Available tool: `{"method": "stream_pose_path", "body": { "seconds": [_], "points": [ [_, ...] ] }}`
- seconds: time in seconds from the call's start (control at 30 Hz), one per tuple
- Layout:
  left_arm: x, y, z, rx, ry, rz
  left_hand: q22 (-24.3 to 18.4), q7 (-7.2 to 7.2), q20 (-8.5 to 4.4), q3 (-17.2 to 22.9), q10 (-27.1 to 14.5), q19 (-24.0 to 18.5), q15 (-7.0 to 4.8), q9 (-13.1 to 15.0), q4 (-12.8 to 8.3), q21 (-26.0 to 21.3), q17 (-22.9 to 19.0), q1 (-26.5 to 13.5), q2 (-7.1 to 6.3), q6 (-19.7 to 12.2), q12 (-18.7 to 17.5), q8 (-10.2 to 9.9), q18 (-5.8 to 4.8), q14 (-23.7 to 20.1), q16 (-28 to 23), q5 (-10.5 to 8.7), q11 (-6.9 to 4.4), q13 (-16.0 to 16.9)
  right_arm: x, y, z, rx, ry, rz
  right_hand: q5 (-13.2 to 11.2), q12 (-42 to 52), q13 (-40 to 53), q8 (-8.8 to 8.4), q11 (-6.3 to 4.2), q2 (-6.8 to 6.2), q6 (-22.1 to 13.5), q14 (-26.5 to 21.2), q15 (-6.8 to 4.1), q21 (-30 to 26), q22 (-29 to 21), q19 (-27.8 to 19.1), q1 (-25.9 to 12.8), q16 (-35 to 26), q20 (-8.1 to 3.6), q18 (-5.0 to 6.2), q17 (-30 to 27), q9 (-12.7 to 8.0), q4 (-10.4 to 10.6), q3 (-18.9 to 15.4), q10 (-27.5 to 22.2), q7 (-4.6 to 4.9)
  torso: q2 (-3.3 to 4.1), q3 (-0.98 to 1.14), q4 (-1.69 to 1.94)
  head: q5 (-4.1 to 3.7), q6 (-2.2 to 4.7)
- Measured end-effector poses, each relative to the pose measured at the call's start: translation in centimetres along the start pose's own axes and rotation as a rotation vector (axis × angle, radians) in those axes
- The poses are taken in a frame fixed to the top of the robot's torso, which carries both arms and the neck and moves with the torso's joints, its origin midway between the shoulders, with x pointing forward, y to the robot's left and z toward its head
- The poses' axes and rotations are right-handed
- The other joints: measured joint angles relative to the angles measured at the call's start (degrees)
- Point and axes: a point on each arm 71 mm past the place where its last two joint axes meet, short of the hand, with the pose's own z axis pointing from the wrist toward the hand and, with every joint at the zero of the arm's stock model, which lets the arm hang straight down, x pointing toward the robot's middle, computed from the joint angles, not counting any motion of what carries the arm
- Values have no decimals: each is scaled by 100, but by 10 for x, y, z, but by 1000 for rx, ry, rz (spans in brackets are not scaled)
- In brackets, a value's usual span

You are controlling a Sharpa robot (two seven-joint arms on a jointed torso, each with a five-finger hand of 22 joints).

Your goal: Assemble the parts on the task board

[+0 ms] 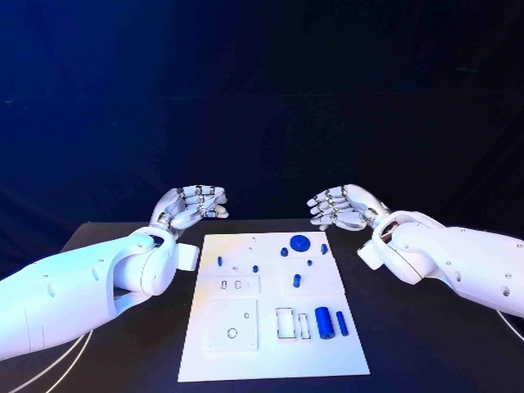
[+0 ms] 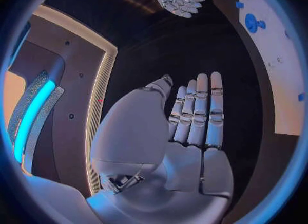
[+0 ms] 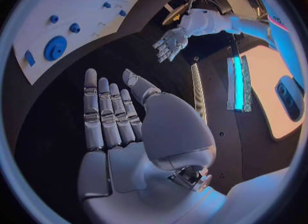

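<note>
The white task board (image 1: pixel 274 360) lies in the middle of the black table. On it sit a blue round disc (image 1: pixel 300 241), several small blue pegs (image 1: pixel 296 280) and a large blue cylinder (image 1: pixel 323 322) beside a thinner blue pin (image 1: pixel 341 323). My left hand (image 1: pixel 191 205) hovers off the board's far left corner, palm inward, fingers together, holding nothing. My right hand (image 1: pixel 345 205) hovers off the far right corner, also empty. In the left wrist view my left hand (image 2: pixel 192 126) lies flat with straight fingers, the board (image 2: pixel 282 95) beside it. My right hand (image 3: pixel 112 121) is likewise flat near the board (image 3: pixel 71 8).
The black table (image 1: pixel 439 344) extends on both sides of the board. White cables (image 1: pixel 67 360) trail near the front left and at the front right edge. Black cloth hangs behind the table.
</note>
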Motion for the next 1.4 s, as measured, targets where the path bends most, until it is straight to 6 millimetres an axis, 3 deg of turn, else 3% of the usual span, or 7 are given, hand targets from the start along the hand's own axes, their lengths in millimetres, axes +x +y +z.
{"method": "stream_pose_path", "body": {
  "seconds": [0.27, 0.47, 0.6, 0.7, 0.93, 1.27, 1.4],
  "points": [
    [3, -26, -11, 42, 94, 45, 305, -38, -110, 231, 18, 233, -51, 435, -36, 579, 845, -152, -206, -125, 141, 259, 0, -106, 935, 0, -14, 190, 0, 23, 11, -85, 77, -253, 143, -236, 6, -124, -309, -289, 705, 1257, -404, 1537, 961, 419, -166, 129, -404, 0, 477, 29, 16, 569, 924, -114, 224, -25, 66, -86, 48],
    [9, -44, -21, 68, 146, 73, 706, -53, -205, 376, -51, 446, -102, 680, -68, 1285, 1424, -263, -317, -243, 221, 367, 0, -54, 1721, 0, -41, 298, 3, 40, 21, -131, 128, -446, -336, -254, 19, -208, -513, -426, 964, 2203, -677, 2798, 1975, 893, -148, 556, -602, 0, 1037, 103, 18, 1303, 1457, -274, 392, -54, 134, -164, 61],
    [11, -51, -24, 74, 166, 85, 895, -63, -213, 423, -111, 454, -130, 766, -51, 1608, 1602, -321, -371, -317, 221, 367, -1, -88, 1947, 0, -21, 325, 7, 47, 25, -145, 154, -547, -401, -297, -3, -336, -508, -620, 982, 2267, -703, 3087, 2274, 885, -251, 604, -615, 0, 1272, 131, 69, 1678, 1439, -253, 495, -84, 182, -211, 67],
    [12, -56, -24, 77, 176, 93, 964, -83, -213, 439, -163, 454, -103, 788, -35, 1713, 1649, -384, -369, -354, 221, 367, -1, -118, 1987, 0, -10, 332, 10, 49, 27, -148, 165, -607, -480, -297, -20, -518, -378, -871, 741, 1726, -536, 2870, 2066, 117, -275, 306, -496, 0, 1411, 134, 113, 1850, 978, -158, 558, -113, 217, -249, 61],
    [13, -65, -24, 82, 192, 105, 1065, -86, -189, 439, -264, 429, -67, 822, -35, 1874, 1689, -443, -368, -440, 221, 367, -1, -212, 2011, 0, 10, 338, 14, 51, 31, -146, 169, -702, -645, -297, 17, -568, -418, -1116, 599, 1365, -500, 2980, 2314, -463, -327, 275, -418, 0, 1892, 254, 298, 1729, 895, -285, 682, -158, 290, -310, 48],
    [14, -69, -24, 78, 209, 107, 1131, -92, -171, 470, -327, 410, -50, 843, -36, 1979, 1705, -447, -364, -487, 221, 366, -2, -271, 2011, 0, 31, 345, 20, 49, 33, -130, 168, -803, -644, 64, 171, -305, -552, -1214, 835, 986, -624, 2785, 2186, 520, -334, 1302, -568, 0, 3133, 615, 599, 1463, 529, -511, 770, -187, 389, -353, 47],
    [15, -70, -25, 75, 218, 105, 1145, -92, -151, 470, -347, 391, -53, 848, -36, 2008, 1705, -469, -342, -487, 221, 366, -2, -293, 2010, 0, 51, 345, 20, 48, 34, -121, 162, -835, -580, 290, 290, -152, -583, -1251, 970, 1259, -677, 3195, 2782, 1066, -375, 1633, -637, 0, 3471, 799, 726, 1590, 700, -502, 790, -190, 424, -377, 53]
  ]
}}
